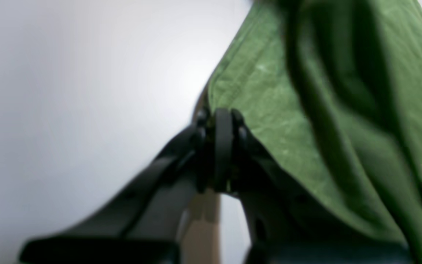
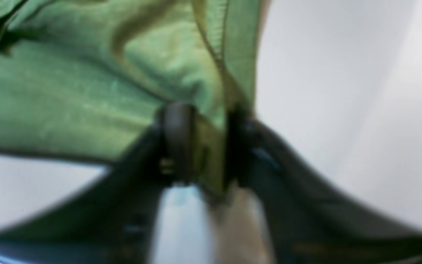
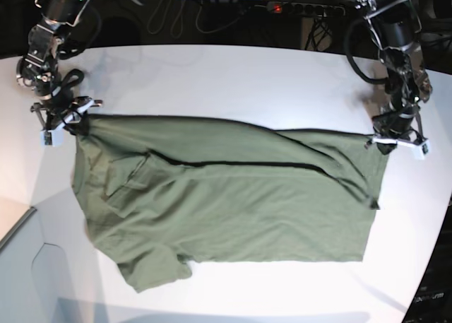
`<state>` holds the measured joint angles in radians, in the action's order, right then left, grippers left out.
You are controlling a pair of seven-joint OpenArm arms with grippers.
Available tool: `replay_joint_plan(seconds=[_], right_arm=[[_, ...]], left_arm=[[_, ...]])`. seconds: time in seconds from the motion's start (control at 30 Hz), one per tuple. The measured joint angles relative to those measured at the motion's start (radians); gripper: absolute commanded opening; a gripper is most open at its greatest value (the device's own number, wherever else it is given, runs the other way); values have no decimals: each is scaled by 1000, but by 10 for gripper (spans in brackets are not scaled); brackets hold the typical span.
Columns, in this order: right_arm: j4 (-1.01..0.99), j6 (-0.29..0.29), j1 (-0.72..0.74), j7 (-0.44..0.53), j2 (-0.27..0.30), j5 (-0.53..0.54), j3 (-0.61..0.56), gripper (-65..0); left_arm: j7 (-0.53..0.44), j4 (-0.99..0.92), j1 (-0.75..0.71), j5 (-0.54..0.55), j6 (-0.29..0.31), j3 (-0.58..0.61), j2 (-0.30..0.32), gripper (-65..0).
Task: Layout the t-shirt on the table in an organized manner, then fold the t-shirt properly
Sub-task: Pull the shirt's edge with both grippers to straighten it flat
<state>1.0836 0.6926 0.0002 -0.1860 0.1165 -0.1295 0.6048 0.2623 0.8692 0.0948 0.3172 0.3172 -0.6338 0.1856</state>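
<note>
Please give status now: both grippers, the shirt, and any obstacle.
Left gripper shut on t-shirt edge. Right gripper pinching opposite edge. Shirt spread across table, partly folded over. No obstacle seen.

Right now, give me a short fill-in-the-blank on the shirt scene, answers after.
1. The t-shirt is the colour ____.
2. It lies on a white ____.
3. The left gripper grips the shirt's edge with its fingers ____.
4. In the base view, the right gripper holds the shirt's far ____ corner.

Missing words: green; table; shut; left
</note>
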Motion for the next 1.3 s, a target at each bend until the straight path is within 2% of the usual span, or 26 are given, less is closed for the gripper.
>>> replay_joint_plan(seconds=[0.1, 0.2, 0.37, 0.5, 0.73, 0.87, 1.0, 1.13, 1.3], right_arm=[[-3, 2, 17, -18, 5, -5, 3, -650], [40, 2, 12, -57, 25, -29, -5, -650], [169, 3, 7, -58, 23, -29, -6, -650], [267, 5, 40, -56, 20, -28, -3, -650], [272, 6, 32, -51, 21, -23, 1, -650], [274, 10, -50, -51, 21, -23, 1, -650], [285, 11, -132, -51, 21, -26, 0, -650], [290, 10, -200, -47, 21, -21, 1, -650], [293, 10, -267, -40, 1, -24, 55, -650]], left_arm=[[14, 16, -18, 6, 1, 0, 3, -648], [151, 84, -27, -8, -8, 0, 19, -648], [250, 248, -82, -14, -11, 0, 8, -648], [316, 382, -65, -4, -11, -5, 11, -648], [337, 449, -104, -2, -3, -5, 12, -648], [337, 448, -166, -10, -10, -13, -10, -648], [338, 453, -204, -5, -6, -77, -46, -648], [340, 448, -235, -7, -7, -107, -53, -648], [335, 455, -285, -6, -8, -111, -86, -648]])
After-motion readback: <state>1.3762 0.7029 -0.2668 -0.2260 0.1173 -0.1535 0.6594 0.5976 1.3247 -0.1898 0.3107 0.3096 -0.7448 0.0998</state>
